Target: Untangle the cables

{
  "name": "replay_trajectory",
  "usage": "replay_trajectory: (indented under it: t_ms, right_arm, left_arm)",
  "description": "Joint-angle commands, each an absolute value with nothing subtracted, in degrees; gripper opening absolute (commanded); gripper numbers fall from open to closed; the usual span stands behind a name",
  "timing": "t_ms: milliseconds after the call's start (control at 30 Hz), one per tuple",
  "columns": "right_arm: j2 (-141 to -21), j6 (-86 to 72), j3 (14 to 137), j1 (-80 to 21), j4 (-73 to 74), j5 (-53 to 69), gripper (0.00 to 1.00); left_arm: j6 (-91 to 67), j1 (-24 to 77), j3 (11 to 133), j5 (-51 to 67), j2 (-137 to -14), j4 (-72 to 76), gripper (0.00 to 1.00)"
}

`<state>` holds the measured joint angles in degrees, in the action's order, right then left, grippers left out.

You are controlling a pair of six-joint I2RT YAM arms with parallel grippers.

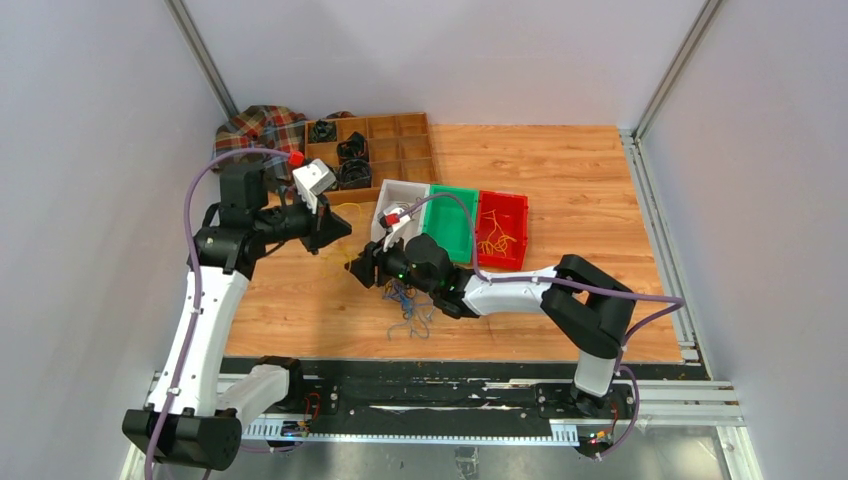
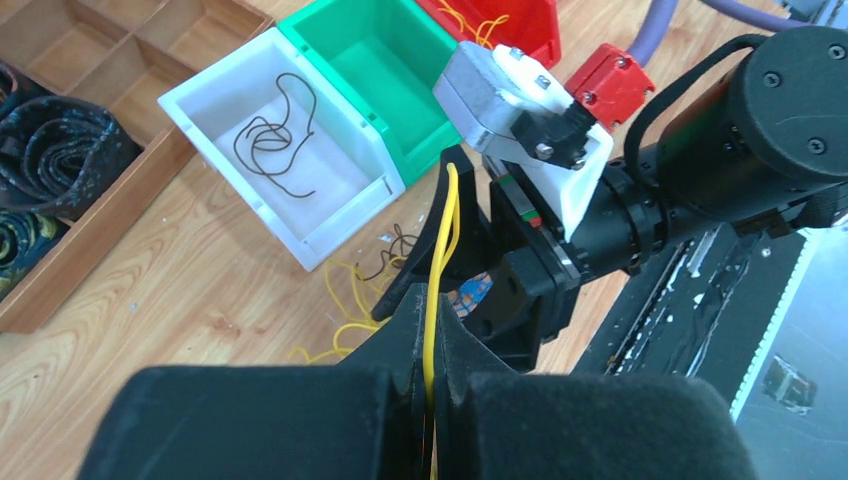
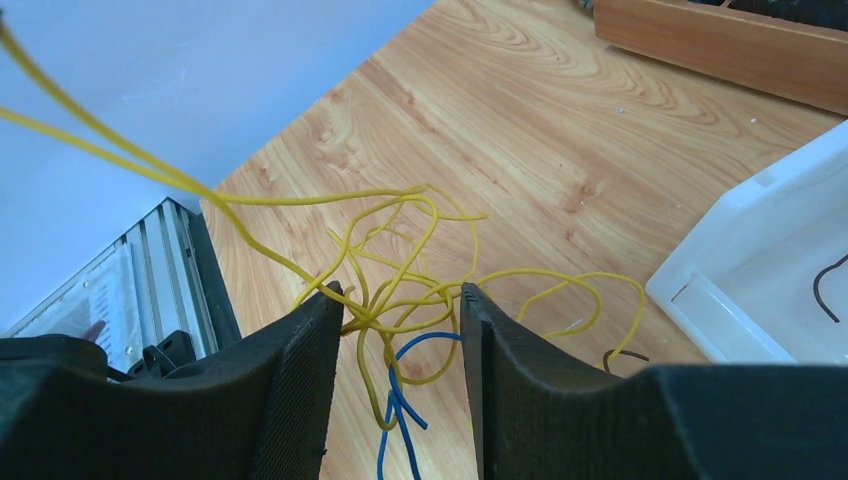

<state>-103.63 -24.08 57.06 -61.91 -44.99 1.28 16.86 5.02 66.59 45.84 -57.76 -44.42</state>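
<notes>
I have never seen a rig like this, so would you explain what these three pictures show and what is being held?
These are two robot arms fixed at the near edge of a table. The wide picture comes from a camera above and behind them; the other two come from a camera on each wrist, looking past its own fingers. On the table lie a tangle of yellow and blue cables, a white bin holding a black cable, a green bin, a red bin and a wooden tray. The left gripper is shut on one yellow cable. The right gripper is open, with the tangle between its jaws.
</notes>
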Motion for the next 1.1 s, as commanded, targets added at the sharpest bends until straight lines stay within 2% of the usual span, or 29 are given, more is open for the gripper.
replay_trajectory:
  t_ms: [0, 233, 700, 867, 933, 1067]
  right_arm:
    - [-104.0, -24.8, 59.1, -62.8, -45.6, -1.7, 0.47]
    - [-101.9, -24.6, 55.1, -62.1, -45.6, -7.7, 0.44]
    - [-99.2, -28.4, 41.6, -59.9, -48.6, -12.1, 0.44]
    - [-98.4, -30.7, 38.6, -59.9, -46.8, -14.1, 0.41]
    - [-97.7, -31.7, 37.9, -59.9, -45.1, -15.5, 0.37]
    - [-96.7, -33.3, 35.9, -59.9, -43.5, -17.4, 0.16]
  left_arm:
    - [14.5, 5.3, 68.4, 49.1, -56.6, -45.2, 0.01]
    - [13.3, 5.3, 71.3, 50.1, -56.2, -46.4, 0.01]
    - [9.3, 5.3, 90.7, 53.9, -57.6, -47.8, 0.01]
    - [9.5, 5.3, 99.6, 52.9, -59.7, -47.8, 0.00]
    - [9.8, 5.3, 103.1, 51.9, -60.9, -47.8, 0.01]
    - [10.4, 5.3, 109.3, 50.8, -62.7, -47.8, 0.01]
